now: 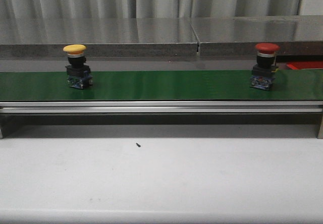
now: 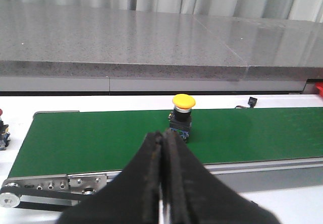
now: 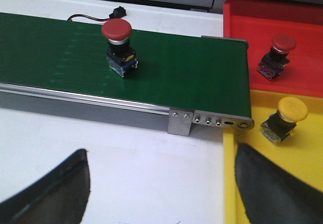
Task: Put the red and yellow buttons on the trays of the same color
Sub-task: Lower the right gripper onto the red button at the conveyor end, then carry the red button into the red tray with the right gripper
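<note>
A yellow button (image 1: 76, 65) stands upright on the green conveyor belt (image 1: 161, 85) at the left, and a red button (image 1: 265, 66) stands on it at the right. The left wrist view shows the yellow button (image 2: 182, 115) just beyond my left gripper (image 2: 162, 135), which is shut with nothing in it. My right gripper (image 3: 161, 156) is open over the white table, short of the red button (image 3: 119, 47). The red tray (image 3: 272, 47) holds one red button (image 3: 277, 56). The yellow tray (image 3: 262, 133) holds one yellow button (image 3: 285, 119). Neither gripper shows in the front view.
A grey stone ledge (image 1: 161, 35) runs behind the belt. The belt's metal rail (image 1: 161, 106) faces the white table (image 1: 161, 178), which carries a small dark speck (image 1: 138, 145). A black cable connector (image 3: 117, 13) lies behind the belt. Another button (image 2: 3, 133) shows at the belt's end.
</note>
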Controlling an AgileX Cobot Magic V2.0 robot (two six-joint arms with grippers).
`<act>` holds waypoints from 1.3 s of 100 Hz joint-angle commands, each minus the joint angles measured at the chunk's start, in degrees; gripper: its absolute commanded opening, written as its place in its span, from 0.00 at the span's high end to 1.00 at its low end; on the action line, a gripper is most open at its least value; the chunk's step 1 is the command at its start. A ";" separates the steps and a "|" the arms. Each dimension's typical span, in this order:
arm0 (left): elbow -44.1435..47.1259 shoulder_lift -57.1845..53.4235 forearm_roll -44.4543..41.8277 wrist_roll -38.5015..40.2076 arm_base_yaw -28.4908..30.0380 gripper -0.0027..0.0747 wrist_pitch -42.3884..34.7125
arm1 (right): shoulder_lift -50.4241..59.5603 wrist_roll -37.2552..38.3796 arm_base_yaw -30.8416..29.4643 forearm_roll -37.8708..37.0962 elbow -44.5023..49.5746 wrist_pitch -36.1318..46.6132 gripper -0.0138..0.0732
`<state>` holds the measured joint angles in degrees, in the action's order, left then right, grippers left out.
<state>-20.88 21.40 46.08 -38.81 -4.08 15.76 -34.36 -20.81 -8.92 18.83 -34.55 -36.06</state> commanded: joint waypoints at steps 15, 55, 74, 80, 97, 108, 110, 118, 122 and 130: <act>-1.60 0.28 1.42 -0.13 -0.41 0.99 -2.77 | -11.90 -0.56 0.04 1.13 -3.98 5.25 0.12; -1.60 0.28 1.42 -0.13 -0.41 0.99 -2.77 | -40.65 -4.23 1.81 1.13 -19.16 6.40 0.12; -1.60 0.28 1.42 -0.13 -0.41 0.99 -2.77 | -50.20 -5.15 4.36 1.13 -27.75 6.05 0.12; -1.60 0.28 1.42 -0.13 -0.41 0.99 -2.77 | -52.75 -5.15 4.67 1.13 -30.42 6.05 0.12; -1.60 0.28 1.42 -0.13 -0.41 0.99 -2.77 | -58.54 -5.15 4.67 1.09 -36.42 6.05 0.16; -1.60 0.28 1.42 -0.13 -0.41 0.99 -2.77 | -62.06 -5.15 4.67 0.92 -38.88 6.04 0.27; -1.60 0.28 1.42 -0.13 -0.41 0.99 -2.77 | -62.45 -5.15 4.67 0.77 -39.08 5.90 0.29; -1.60 0.28 1.42 -0.13 -0.41 0.99 -2.77 | -64.12 -5.15 4.61 0.68 -40.08 3.98 0.46; -1.60 0.28 1.42 -0.13 -0.41 0.99 -2.77 | -64.58 -5.15 4.54 0.68 -40.51 2.52 0.54; -1.60 0.28 1.42 -0.13 -0.41 0.99 -2.77 | -64.46 -5.15 4.49 0.63 -40.63 1.88 0.68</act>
<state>-20.88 21.40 46.08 -38.81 -4.08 15.76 -101.26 -25.36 -4.23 18.95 -73.04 -34.04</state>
